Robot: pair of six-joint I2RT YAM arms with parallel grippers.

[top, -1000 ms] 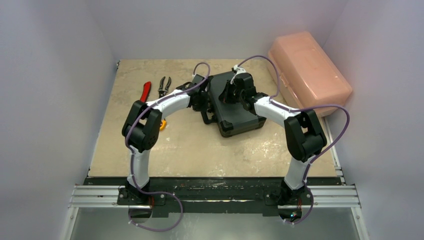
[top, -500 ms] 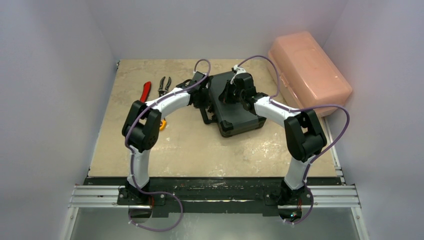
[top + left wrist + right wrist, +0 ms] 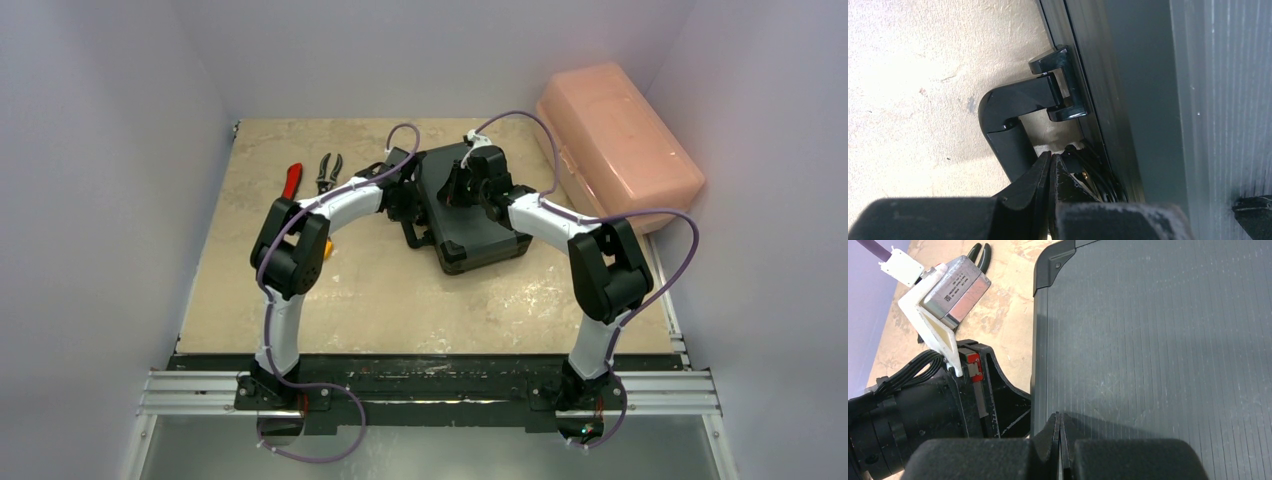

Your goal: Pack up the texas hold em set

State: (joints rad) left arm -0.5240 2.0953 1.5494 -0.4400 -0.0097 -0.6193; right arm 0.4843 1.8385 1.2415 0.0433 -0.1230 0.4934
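Left claw (image 3: 1050, 161) nearer briefcase handle (image 3: 1010, 105)

The briefcase (image 3: 1158, 340) lid is seen as matt dark grey plastic, finely ribbed and faintly scuffed; its handle (image 3: 1008, 115) is moulded in smooth, glossy black plastic. The table (image 3: 913, 75) top is shown as pale, mottled and stone-like, matt and slightly rough. The left gripper (image 3: 1050, 167) and right gripper (image 3: 1059, 422) are finished in dull black with a fine grain. A grey metal camera housing (image 3: 955, 282) is set in a white plastic bracket (image 3: 935, 330). The pink box (image 3: 615, 140) is seen as smooth, softly shiny plastic
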